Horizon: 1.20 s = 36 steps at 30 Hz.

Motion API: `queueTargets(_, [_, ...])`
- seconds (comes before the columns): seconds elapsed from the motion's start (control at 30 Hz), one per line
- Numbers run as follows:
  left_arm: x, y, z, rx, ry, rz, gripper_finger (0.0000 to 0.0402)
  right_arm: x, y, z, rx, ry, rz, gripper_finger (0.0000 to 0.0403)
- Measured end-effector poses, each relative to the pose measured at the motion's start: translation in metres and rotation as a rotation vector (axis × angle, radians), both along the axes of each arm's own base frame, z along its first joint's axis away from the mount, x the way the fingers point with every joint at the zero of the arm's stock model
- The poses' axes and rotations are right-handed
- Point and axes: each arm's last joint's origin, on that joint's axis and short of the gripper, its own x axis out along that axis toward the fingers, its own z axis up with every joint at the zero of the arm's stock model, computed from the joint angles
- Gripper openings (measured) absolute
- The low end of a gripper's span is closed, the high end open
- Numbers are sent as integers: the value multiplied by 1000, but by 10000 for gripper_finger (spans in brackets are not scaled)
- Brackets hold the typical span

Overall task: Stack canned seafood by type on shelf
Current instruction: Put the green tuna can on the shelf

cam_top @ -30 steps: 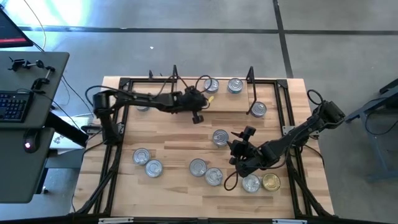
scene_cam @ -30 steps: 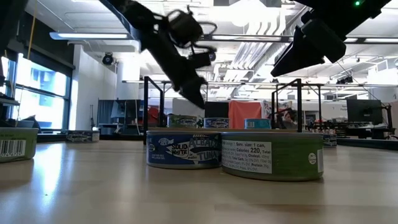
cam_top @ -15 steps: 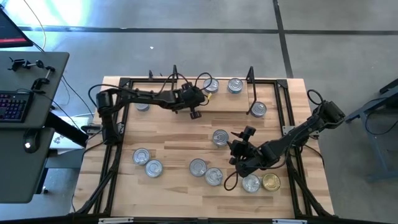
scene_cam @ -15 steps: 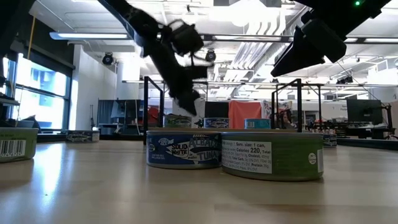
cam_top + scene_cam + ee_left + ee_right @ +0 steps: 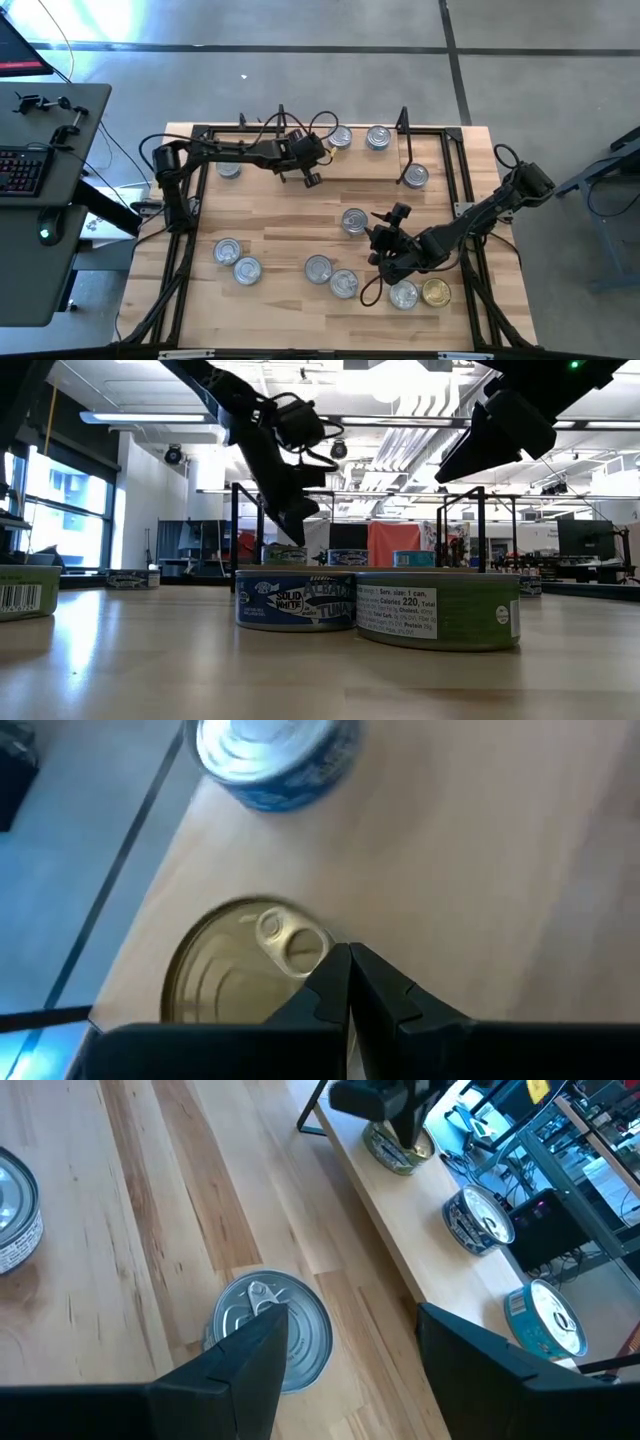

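Leftward and back along the shelf (image 5: 380,168) went your left gripper (image 5: 309,179), empty with its jaws pressed together, leaving a gold-lidded tin (image 5: 245,965) just beneath it on the board, upper centre of the high view. Your right gripper (image 5: 378,237), jaws wide and holding nothing, hung over a silver tin (image 5: 272,1328) on the desk (image 5: 280,235) at centre frame. You would have done well to drop squarely, straddle the rim, then close.

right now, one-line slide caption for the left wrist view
Shut left claw poised above a gold-lidded tin on the shelf, beside a blue-labelled tin.
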Motion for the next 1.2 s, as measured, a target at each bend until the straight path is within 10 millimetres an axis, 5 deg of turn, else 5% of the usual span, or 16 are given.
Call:
queueTargets(0.3, [-6, 30, -5, 50, 25, 4, 0, 0, 0, 0, 1, -1, 1, 210])
queueTargets(0.67, [-3, 26, 6, 121, -10, 12, 0, 0, 0, 0, 0, 0, 3, 210])
queueTargets(1.2, [-17, 57, -3, 8, -34, 93, 0, 0, 0, 0, 3, -1, 5, 210])
